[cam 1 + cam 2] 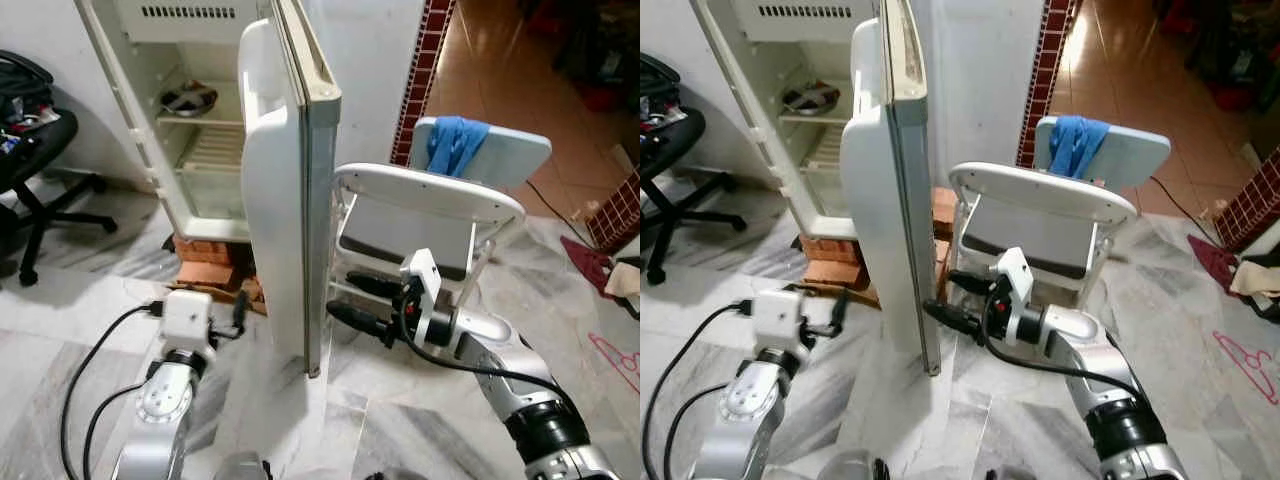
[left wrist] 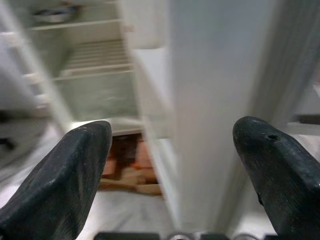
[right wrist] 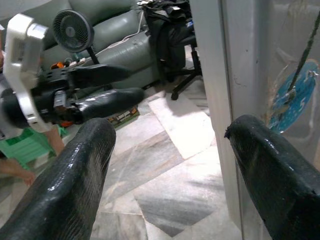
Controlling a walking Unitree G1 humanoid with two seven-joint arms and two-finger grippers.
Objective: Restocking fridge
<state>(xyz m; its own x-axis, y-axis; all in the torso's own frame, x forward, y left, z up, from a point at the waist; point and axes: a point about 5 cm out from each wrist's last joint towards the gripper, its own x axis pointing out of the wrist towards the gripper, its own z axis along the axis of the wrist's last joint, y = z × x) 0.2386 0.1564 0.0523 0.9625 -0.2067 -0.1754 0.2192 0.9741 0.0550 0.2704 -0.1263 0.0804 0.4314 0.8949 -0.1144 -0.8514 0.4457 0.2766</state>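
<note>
Presently the fridge [image 1: 190,110] stands open, its door [image 1: 290,200] edge-on between both grippers. Left gripper [image 1: 240,310] and right gripper [image 1: 350,300] are spread, grasping nothing; a bowl [image 1: 187,98], seemingly, sits on a shelf.

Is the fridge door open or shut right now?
Open: the fridge door stands edge-on, swung out, with the shelves exposed behind it.

Fridge door [image 1: 885,190] stands open, edge-on at centre. Fridge [image 1: 790,110] interior at 11 o'clock, bowl [image 1: 805,98] on upper shelf. Right gripper [image 1: 958,300] fingers parted, tips near door's lower edge. Left gripper [image 1: 837,312] at 8 o'clock beside door. White chair [image 1: 1040,205] at 2 o'clock, blue cloth [image 1: 1073,142] behind.
</note>
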